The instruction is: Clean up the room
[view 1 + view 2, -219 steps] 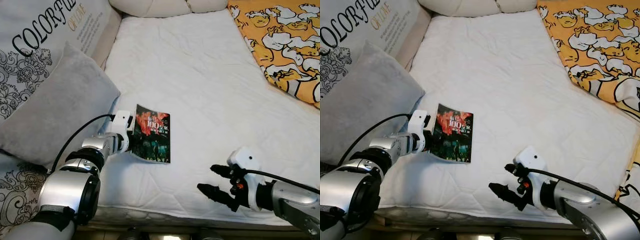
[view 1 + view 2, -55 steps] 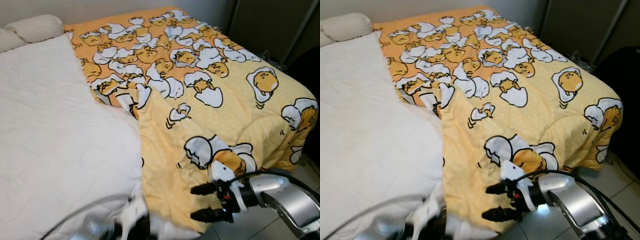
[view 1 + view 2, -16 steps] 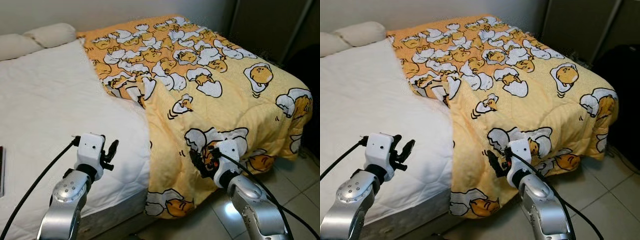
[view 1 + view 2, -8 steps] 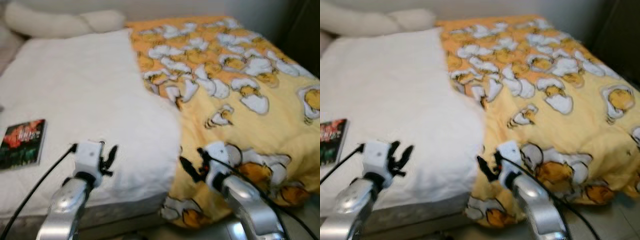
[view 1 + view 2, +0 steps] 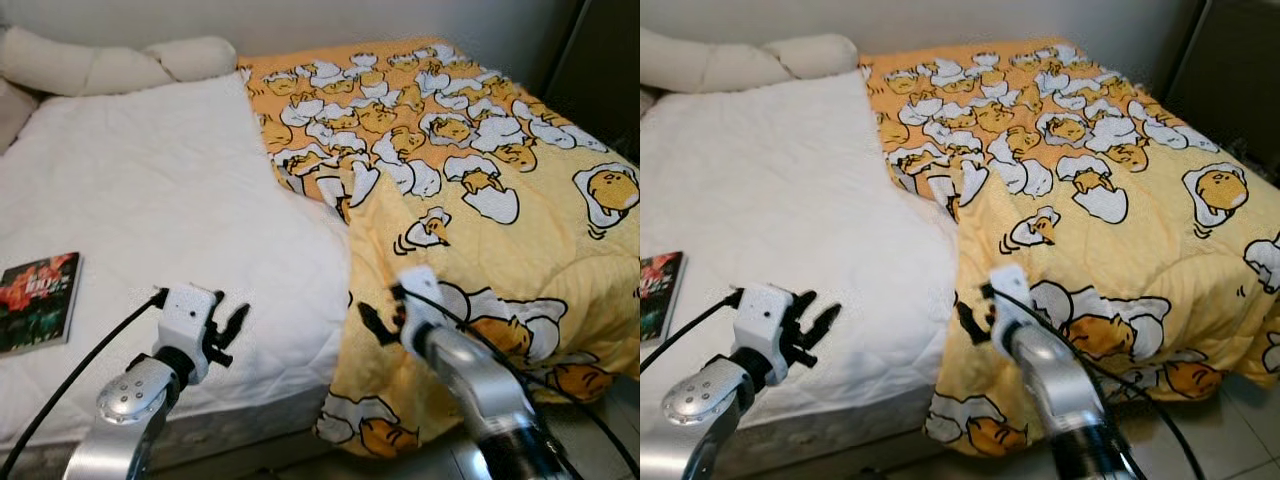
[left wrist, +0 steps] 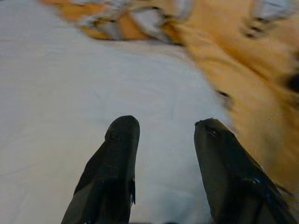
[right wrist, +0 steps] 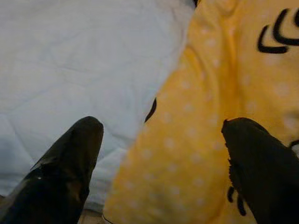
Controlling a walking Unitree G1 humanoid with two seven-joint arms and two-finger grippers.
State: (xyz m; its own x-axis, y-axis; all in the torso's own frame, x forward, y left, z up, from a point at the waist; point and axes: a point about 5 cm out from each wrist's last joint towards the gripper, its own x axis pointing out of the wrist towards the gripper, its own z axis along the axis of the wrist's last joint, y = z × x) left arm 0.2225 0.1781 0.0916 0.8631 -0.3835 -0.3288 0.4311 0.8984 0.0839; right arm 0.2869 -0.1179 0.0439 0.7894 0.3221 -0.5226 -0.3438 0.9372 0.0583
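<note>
Yellow blanket (image 5: 470,180) printed with egg cartoons covers the right half of a bed, its near edge folded back over the white mattress cover (image 5: 150,210) and its lower hem draped toward the tiled floor (image 5: 1240,440). The right gripper (image 5: 378,318) hovers at that folded edge, fingers spread wide with nothing between them; the right wrist view shows one finger (image 7: 70,158) over white fabric and the other over yellow. The left gripper (image 5: 226,328) hangs above the mattress cover near the bed's front edge, its fingers (image 6: 117,154) apart and empty. A book (image 5: 38,300) with a dark red cover lies flat on the mattress cover, well apart from both grippers and cut off at the frame edge in the right eye view. Cream pillows (image 5: 110,65) line the headboard end. The left wrist view is blurred toward the blanket.
</note>
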